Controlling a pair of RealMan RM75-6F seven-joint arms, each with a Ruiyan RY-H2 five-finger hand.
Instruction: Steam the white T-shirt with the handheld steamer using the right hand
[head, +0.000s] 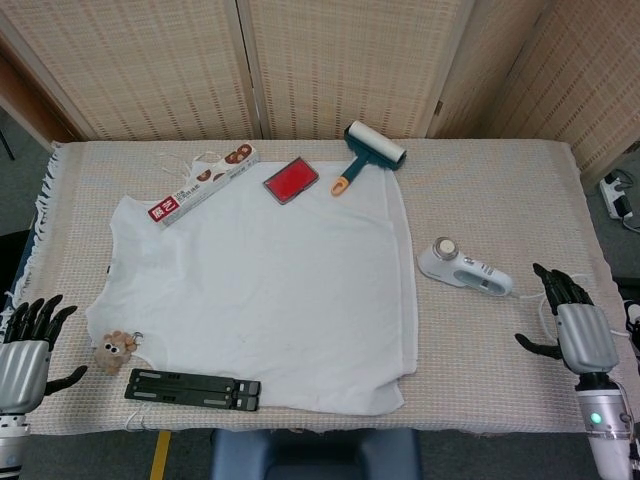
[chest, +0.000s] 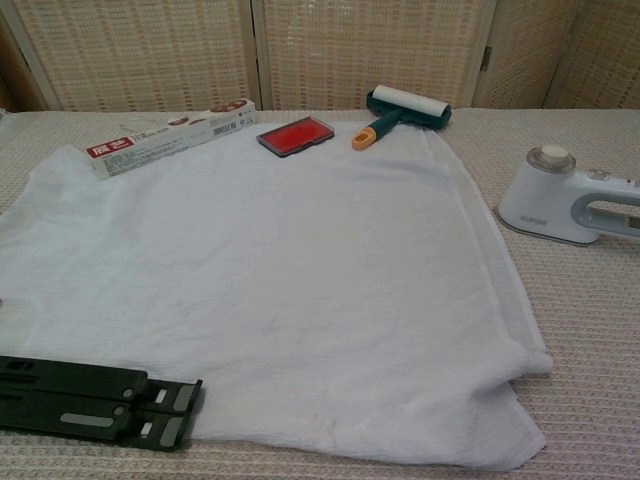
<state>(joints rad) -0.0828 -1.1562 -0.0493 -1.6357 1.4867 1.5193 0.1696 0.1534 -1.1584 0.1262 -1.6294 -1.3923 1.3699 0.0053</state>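
Note:
The white T-shirt (head: 265, 295) (chest: 260, 280) lies spread flat across the middle of the table. Just off its right edge, the white handheld steamer (head: 462, 266) (chest: 565, 197) lies on the cloth, handle pointing right. My right hand (head: 572, 325) hovers open at the table's right front, a short way right of the steamer's handle and not touching it. At the left front corner my left hand (head: 28, 343) is open and holds nothing. Neither hand shows in the chest view.
Along the shirt's far edge lie a long printed box (head: 203, 183), a red pad (head: 290, 180) and a lint roller (head: 368, 153). A black folding stand (head: 192, 388) and a small plush toy (head: 116, 348) lie at the front left. The steamer's cord (head: 543, 305) trails right.

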